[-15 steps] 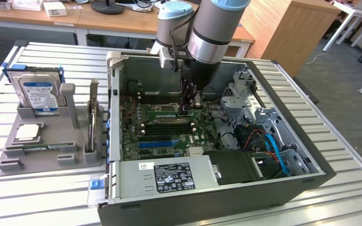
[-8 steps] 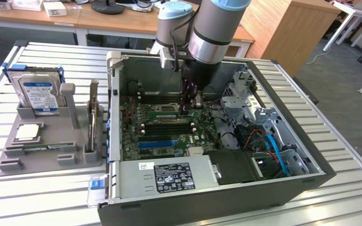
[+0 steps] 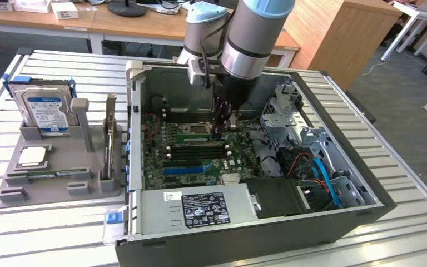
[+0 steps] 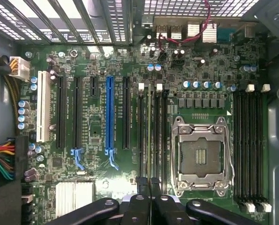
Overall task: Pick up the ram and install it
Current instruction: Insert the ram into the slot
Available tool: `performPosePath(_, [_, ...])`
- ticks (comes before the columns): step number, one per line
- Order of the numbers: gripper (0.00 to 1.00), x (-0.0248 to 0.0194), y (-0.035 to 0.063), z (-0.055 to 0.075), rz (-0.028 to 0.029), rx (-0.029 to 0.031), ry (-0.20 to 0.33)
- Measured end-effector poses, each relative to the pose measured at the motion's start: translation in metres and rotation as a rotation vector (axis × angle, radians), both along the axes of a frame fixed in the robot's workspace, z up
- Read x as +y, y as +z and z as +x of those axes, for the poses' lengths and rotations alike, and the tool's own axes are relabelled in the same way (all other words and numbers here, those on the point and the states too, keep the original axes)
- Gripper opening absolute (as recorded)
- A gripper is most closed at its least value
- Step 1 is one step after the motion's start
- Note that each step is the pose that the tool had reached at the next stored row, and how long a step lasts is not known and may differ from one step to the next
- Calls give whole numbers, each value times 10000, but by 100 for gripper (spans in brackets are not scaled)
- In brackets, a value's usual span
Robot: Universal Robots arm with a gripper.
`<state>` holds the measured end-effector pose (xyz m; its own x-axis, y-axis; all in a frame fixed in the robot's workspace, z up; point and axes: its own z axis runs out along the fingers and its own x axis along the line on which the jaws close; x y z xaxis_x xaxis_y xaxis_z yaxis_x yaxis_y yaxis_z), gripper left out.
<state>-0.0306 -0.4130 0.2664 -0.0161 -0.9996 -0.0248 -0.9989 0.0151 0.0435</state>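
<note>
Open computer case with robot arm, exterior and wrist views. The grey-and-blue jointed robot arm [image 3: 247,44] is reaching down into the black open-sided metal computer case [image 3: 198,250], which is lying on a slatted light metal table [image 3: 50,233]. The black two-fingered pincer [image 3: 223,132] [image 4: 148,182] is hanging over the green motherboard [image 3: 191,164] [image 4: 97,70] with its fingers clenched together, gripping the long, thin green circuit-board stick with a white label strip, the ram [image 3: 197,136] [image 4: 150,136].

The ram is standing on edge directly under the pincer, running along the row of black memory slots. In the wrist view it is showing edge-on between two slots with white end latches. Whether it is sitting fully in its slot cannot be told.

The square silver-framed processor socket [image 3: 196,128] [image 4: 202,157] is lying just beside the pincer on one side of the ram. The long blue expansion slot [image 4: 109,117] is lying farther off on the other side. The silver power-supply box with a black label [image 3: 198,207] is sitting inside the case, well away from the pincer.

Well apart from the pincer, toward the exterior view's left, a grey moulded parts tray [image 3: 20,192] is holding an upright silver hard drive with a blue-white label [image 3: 46,108] and a flat square silver processor chip [image 3: 34,157].
</note>
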Motion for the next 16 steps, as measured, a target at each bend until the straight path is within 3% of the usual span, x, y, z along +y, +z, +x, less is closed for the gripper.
performPosePath(10, [12,0,-136,0,1,0,0])
performPosePath(16, [12,1,-148,0,4,-2,-1])
